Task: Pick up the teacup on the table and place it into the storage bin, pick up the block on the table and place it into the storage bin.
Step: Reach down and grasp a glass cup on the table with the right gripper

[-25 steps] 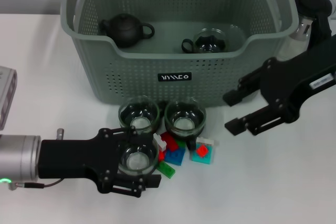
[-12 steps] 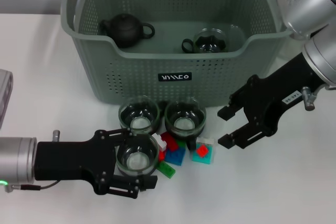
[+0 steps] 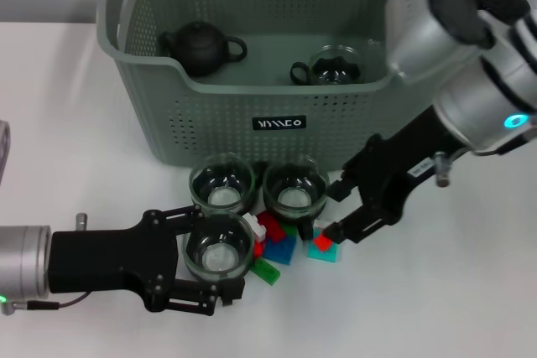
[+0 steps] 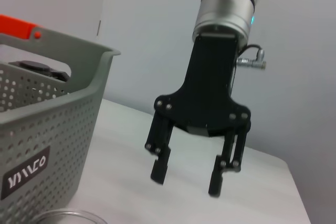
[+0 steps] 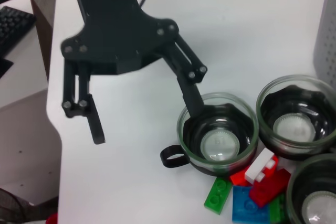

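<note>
Nearest the robot, the left gripper (image 3: pixel 220 257) stood wide open above a glass teacup (image 3: pixel 218 246) resting on the white table (image 3: pixel 84 123); both fingers were held higher than the cup, one towards each side of it. Just beside it lay loose toy blocks (image 3: pixel 285 242). The right gripper (image 3: pixel 336 211), also open and empty, hovered at the cyan-and-red block (image 3: pixel 324 245), close to two more teacups (image 3: pixel 295 186) it might knock. Beyond sat the storage bin (image 3: pixel 210 136), holding a dark teapot (image 3: pixel 200 45).
</note>
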Tool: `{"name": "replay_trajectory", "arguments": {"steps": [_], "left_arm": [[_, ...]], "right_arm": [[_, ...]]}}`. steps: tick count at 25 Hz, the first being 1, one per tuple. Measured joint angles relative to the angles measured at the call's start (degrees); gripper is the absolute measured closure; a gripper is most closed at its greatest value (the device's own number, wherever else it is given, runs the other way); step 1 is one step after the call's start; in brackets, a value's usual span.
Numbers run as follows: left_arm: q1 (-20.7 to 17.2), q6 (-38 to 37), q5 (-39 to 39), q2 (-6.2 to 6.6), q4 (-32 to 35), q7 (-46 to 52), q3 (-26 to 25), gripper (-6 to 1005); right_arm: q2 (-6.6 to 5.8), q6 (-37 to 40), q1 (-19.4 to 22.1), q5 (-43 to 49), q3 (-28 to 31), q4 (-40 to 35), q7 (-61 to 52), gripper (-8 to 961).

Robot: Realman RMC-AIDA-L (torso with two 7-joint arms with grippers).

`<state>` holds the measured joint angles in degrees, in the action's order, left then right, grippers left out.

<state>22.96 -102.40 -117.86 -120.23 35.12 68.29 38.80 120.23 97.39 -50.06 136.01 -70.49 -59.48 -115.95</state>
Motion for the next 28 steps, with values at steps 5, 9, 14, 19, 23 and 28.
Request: {"name": "replay_trajectory", "arguments": {"steps": [5, 9, 14, 19, 23, 28], "left_arm": [[-0.2, -0.3, 0.0, 0.02, 0.2, -0.1, -0.4, 106], [-0.2, -0.2, -0.1, 0.05, 0.2, -0.1, -0.4, 106], [-0.2, -0.3, -0.2, 0.08, 0.1, -0.1, -0.4, 107], [-0.2, 0.0, -0.2, 0.05, 0.1, -0.1, -0.4, 107], [-0.1, 0.1, -0.2, 0.03, 0.0, -0.2, -0.4, 108], [0.1, 0.1, -0.2, 0.00, -0.1, -0.2, -0.4, 108]], "right_arm": [[0.19, -5.8, -1.6, -0.2, -3.8, 3.2, -1.8, 308], [0.47, -11.4, -1.8, -0.5, -8.0, 3.7, -3.4, 307], [0.47, -16.5, -1.9, -2.4, -13.4, 4.6, -4.4, 309], [0.50, -20.2, -2.3, -2.6, -15.8, 7.3, -4.4, 310], [0.58, -22.9, -2.5, -2.7, -17.4, 9.4, -4.4, 310], [0.70, -25.4, -2.5, -3.6, -19.8, 10.4, -4.4, 311]]}}
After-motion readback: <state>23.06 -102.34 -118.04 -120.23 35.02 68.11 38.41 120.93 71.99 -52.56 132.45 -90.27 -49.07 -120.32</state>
